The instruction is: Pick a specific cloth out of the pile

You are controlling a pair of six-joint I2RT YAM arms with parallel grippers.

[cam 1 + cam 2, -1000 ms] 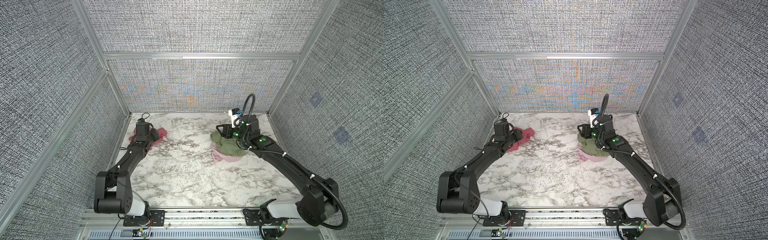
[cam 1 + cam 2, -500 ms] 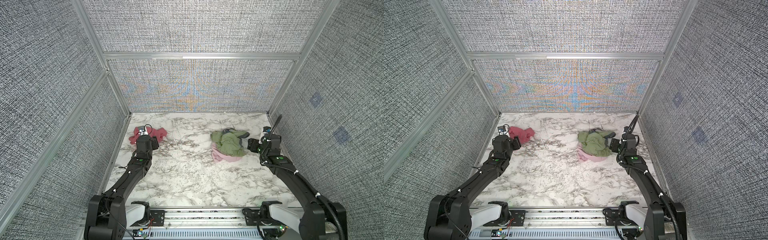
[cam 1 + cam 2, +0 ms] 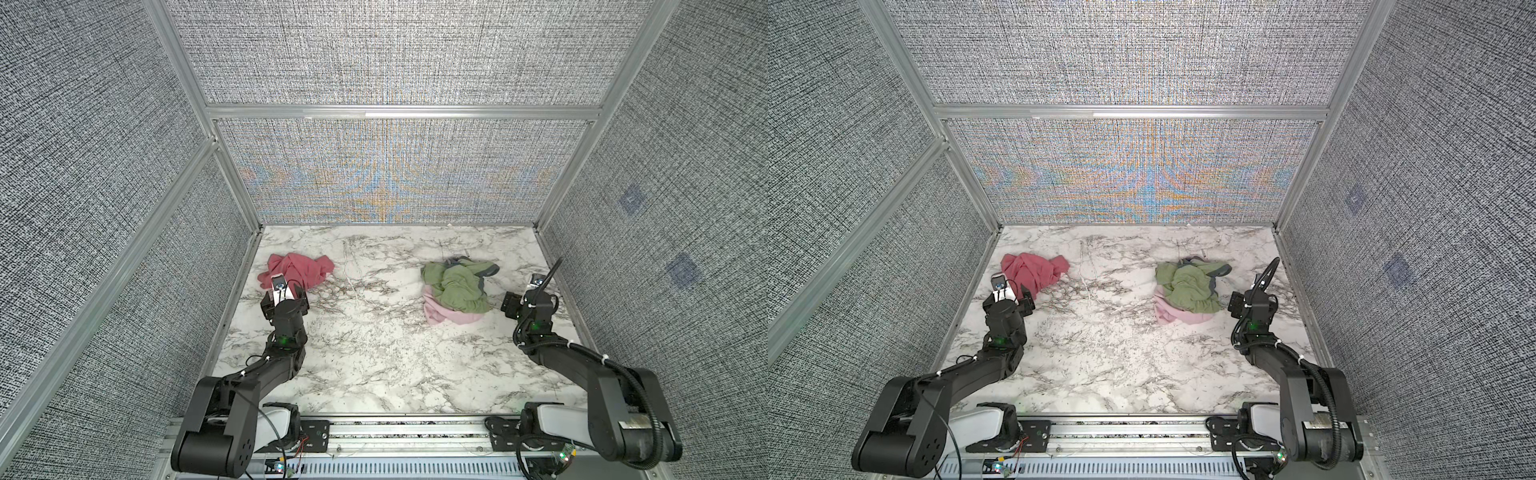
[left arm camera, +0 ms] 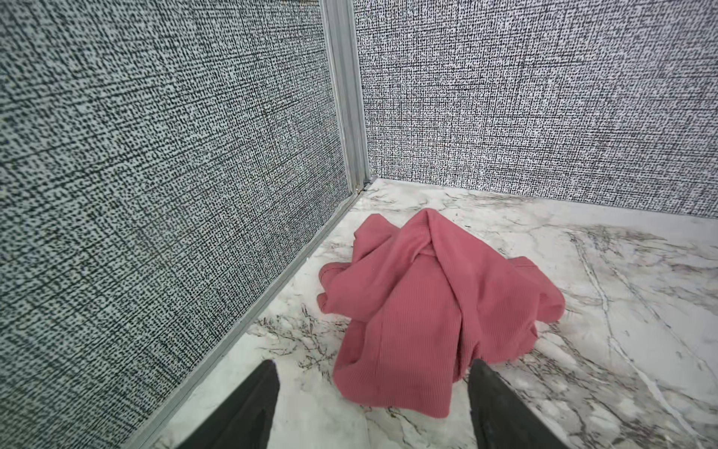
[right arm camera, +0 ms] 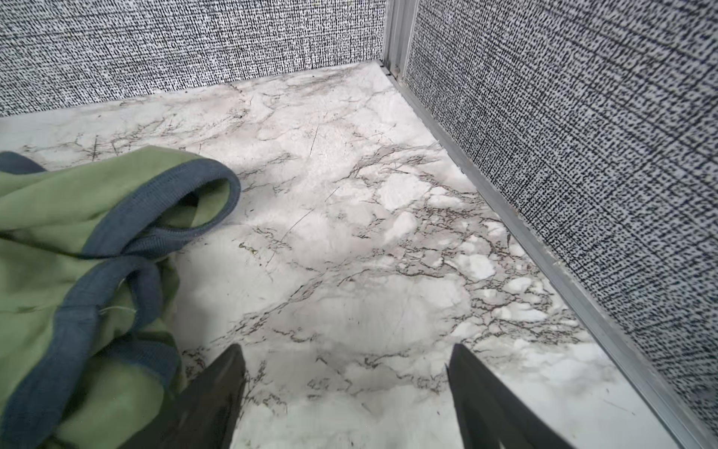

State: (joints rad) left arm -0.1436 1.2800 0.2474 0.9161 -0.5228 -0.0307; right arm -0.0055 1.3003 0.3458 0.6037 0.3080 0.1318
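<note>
One rose cloth (image 3: pixel 297 270), pile (image 3: pixel 455 286) well apart

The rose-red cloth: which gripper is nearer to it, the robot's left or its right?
Left. The left gripper hangs open at the near edge of the rose-red cloth. The right gripper is open on the opposite side, beside the pile.

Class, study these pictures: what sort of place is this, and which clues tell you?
Most likely a robotics test cell, not a home: grey woven wall panels in an aluminium frame, a marble-patterned tabletop, and a left arm and right arm mounted on a front rail.
</note>
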